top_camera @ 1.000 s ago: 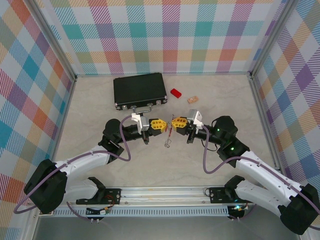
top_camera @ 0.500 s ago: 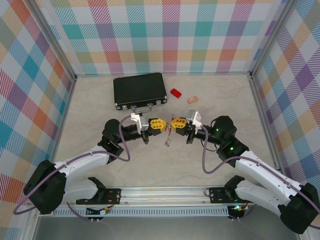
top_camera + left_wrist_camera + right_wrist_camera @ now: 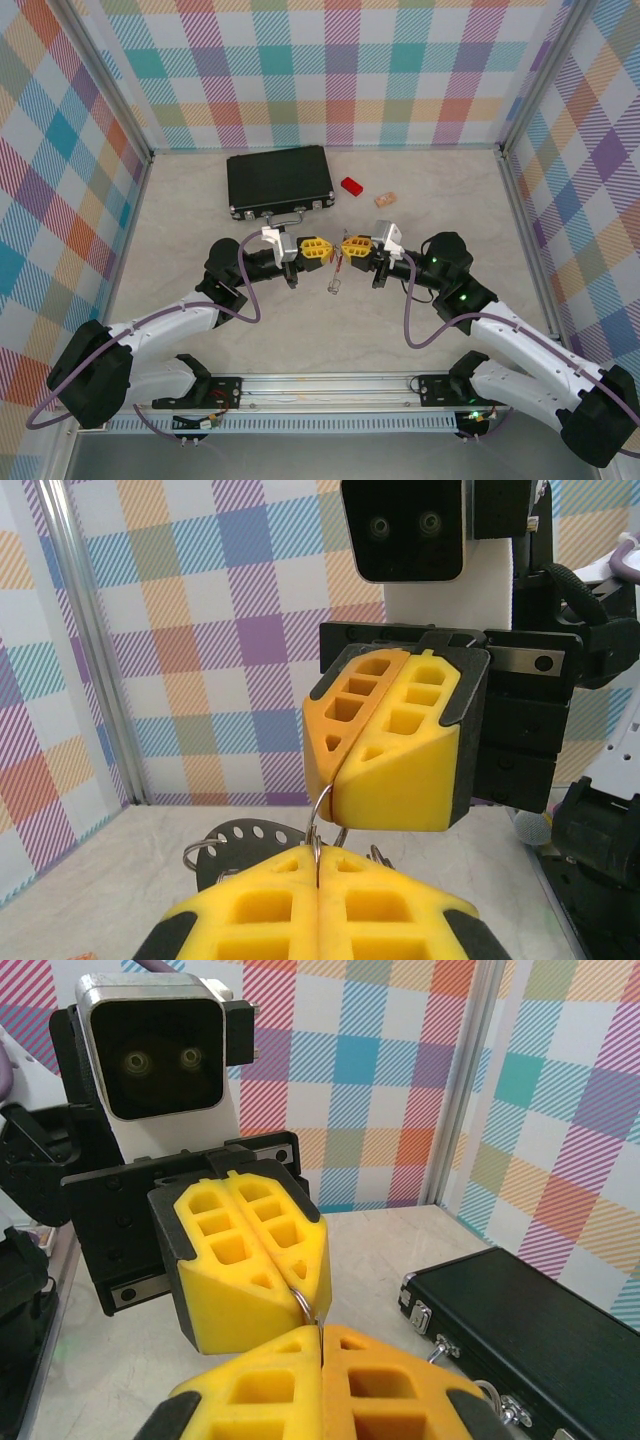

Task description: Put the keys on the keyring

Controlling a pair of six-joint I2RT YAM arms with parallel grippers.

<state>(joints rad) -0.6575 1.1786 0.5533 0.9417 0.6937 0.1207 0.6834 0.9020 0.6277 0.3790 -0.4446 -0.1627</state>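
between the 2 pairs of yellow fingertips, a thin wire loop of the keyring (image 3: 316, 828) runs from one seam to the other. the left gripper (image 3: 318, 875) is pressed shut on the near end of that loop. the right gripper (image 3: 336, 775), nose to nose with it, is shut on the far end. the right wrist view shows the same pinch from the other side. from above, the 2 grippers meet over the middle of the table (image 3: 180, 210), just in front of the black case (image 3: 280, 180). a slim silver and red piece (image 3: 334, 280) hangs below the gap; whether it is 1 of the keys i cannot tell. the step looks like working a key along the wire. done well, 1 gripper holds firm while the other shifts in small moves, so the wire neither twists nor springs loose. a red block (image 3: 351, 186) lies well apart, beyond.
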